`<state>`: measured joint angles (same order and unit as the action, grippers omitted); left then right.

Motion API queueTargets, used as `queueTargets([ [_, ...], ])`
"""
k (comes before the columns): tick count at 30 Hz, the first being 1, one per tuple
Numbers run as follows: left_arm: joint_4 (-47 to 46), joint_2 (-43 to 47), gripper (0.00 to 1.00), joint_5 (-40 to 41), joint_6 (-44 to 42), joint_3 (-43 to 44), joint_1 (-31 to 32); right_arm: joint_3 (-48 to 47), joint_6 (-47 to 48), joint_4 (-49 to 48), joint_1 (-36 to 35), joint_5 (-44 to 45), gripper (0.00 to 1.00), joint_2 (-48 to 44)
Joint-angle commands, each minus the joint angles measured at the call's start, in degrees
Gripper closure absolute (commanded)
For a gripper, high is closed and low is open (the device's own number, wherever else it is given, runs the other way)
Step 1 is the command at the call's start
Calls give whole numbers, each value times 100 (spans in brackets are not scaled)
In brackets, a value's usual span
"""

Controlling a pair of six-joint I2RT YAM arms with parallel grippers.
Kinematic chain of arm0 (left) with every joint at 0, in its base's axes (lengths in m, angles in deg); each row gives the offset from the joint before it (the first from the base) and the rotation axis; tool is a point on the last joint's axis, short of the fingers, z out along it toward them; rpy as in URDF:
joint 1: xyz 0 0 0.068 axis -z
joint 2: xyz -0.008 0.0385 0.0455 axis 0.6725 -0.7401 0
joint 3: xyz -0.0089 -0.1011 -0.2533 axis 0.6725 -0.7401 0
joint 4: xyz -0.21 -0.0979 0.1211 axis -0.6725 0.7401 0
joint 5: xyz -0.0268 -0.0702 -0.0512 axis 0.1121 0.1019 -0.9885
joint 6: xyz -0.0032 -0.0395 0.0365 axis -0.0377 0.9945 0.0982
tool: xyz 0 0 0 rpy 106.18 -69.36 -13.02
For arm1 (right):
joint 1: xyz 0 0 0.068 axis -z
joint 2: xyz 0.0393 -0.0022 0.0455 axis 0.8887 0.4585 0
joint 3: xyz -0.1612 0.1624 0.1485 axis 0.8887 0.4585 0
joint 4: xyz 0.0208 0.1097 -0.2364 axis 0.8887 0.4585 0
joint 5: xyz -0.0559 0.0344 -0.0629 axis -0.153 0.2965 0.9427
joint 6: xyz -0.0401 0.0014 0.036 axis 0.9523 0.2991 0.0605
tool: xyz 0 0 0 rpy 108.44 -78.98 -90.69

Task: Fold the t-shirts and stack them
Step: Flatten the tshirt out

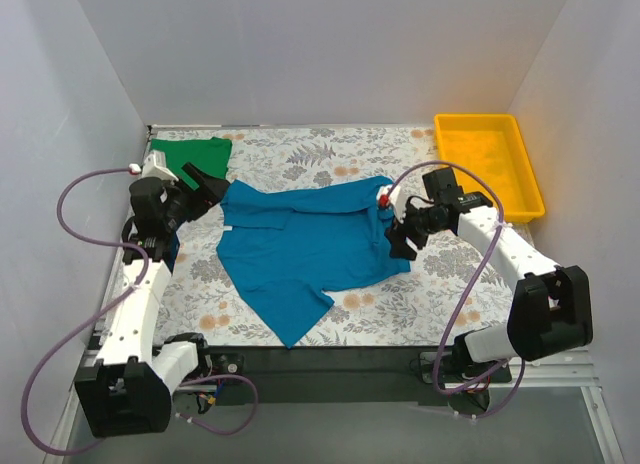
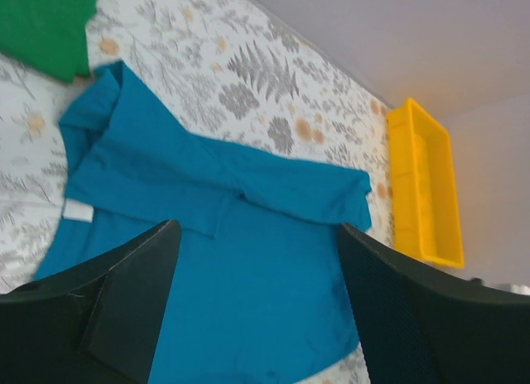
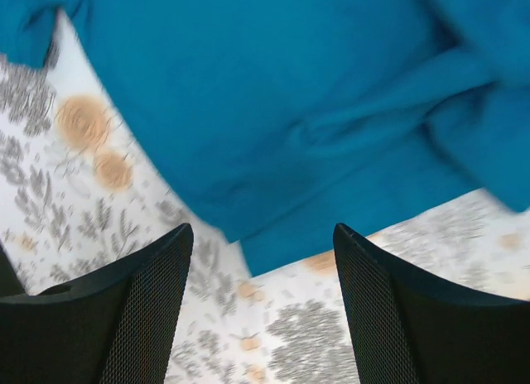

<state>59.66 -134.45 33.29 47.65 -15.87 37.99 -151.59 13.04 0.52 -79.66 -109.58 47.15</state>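
Note:
The teal-blue t-shirt [image 1: 300, 249] lies partly folded in the middle of the floral table, one corner pointing to the near edge. The bright green t-shirt [image 1: 195, 154] lies folded in the far left corner. My left gripper [image 1: 213, 190] hovers at the teal shirt's left end, open and holding nothing. In the left wrist view the teal shirt [image 2: 232, 260] spreads under the left gripper [image 2: 257, 228], and the green shirt [image 2: 45, 24] is at top left. My right gripper [image 1: 398, 239] is at the shirt's right edge, open and empty. The right wrist view shows the right gripper [image 3: 262, 228] over the shirt's hem [image 3: 273, 94].
A yellow plastic tray [image 1: 490, 164] stands at the far right of the table, also seen as the yellow tray [image 2: 426, 185] in the left wrist view. White walls close in the table on three sides. A black strip runs along the near edge.

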Motion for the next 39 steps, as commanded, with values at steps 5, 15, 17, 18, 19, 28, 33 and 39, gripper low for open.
queueTargets([
  [5,1075,856,24,-1016,893,-1053,321,1198,-15,261,43,75,25,-598],
  [15,1805,953,24,-331,1492,-1405,1684,1007,-1360,-346,605,330,35,474],
  [17,1805,1058,24,-287,1606,-1528,1833,901,-1457,-355,614,365,39,728],
  [18,1805,1085,25,-226,1668,-1573,1947,857,-1501,-355,614,348,41,808],
  [19,1796,1094,25,-208,1686,-1660,2000,795,-1519,-364,614,348,43,878],
  [28,1358,734,27,-155,1810,-1907,2633,839,-1563,-399,614,277,55,1292],
  [33,1173,312,27,-234,1493,-1723,2896,926,-1493,-355,614,409,76,1213],
  [39,1102,48,27,-173,1177,-1503,3309,996,-1036,84,640,1041,99,792],
])
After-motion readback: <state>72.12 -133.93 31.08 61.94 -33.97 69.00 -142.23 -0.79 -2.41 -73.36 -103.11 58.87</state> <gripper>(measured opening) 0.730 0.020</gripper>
